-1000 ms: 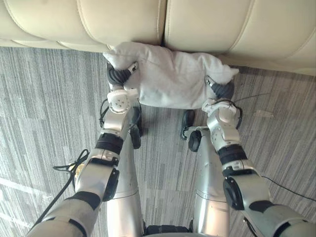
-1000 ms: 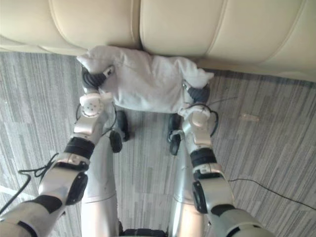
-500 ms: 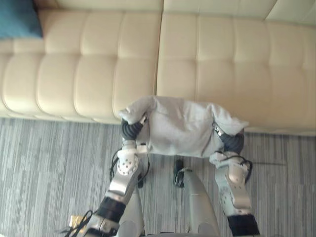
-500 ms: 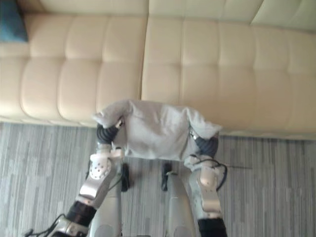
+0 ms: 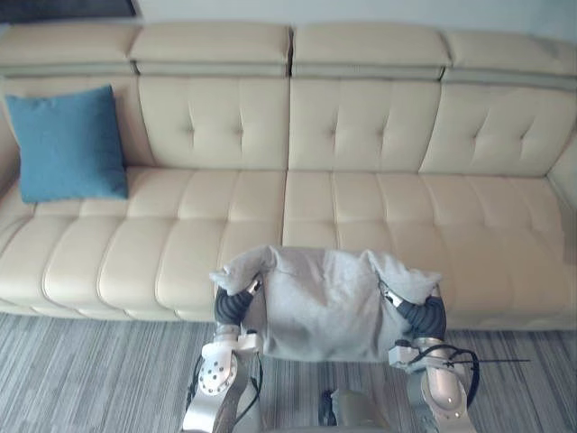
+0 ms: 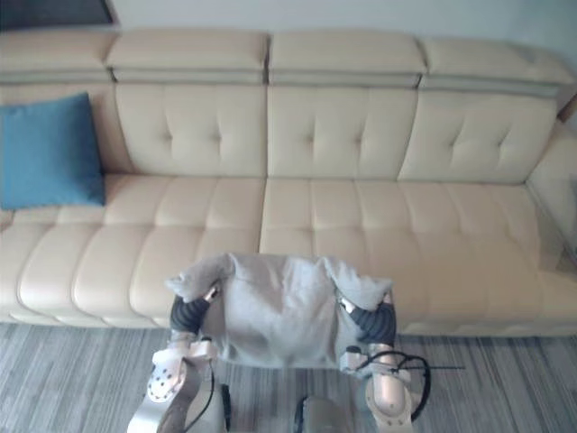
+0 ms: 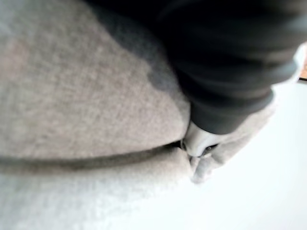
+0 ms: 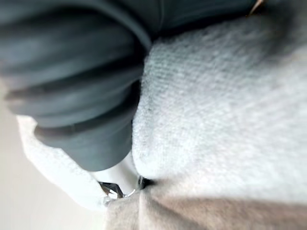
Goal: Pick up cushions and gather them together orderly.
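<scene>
Left robot hand [image 5: 233, 307] and right robot hand [image 5: 423, 316] each clamp an upper corner of the grey cushion [image 5: 320, 305], held up before the sofa's [image 5: 361, 207] front edge; blue cushion [image 5: 68, 142] leans at its far left end; pickup looks done, carrying across and placing beside it remain.

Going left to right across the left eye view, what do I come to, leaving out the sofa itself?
blue cushion -> left hand -> grey cushion -> right hand
</scene>
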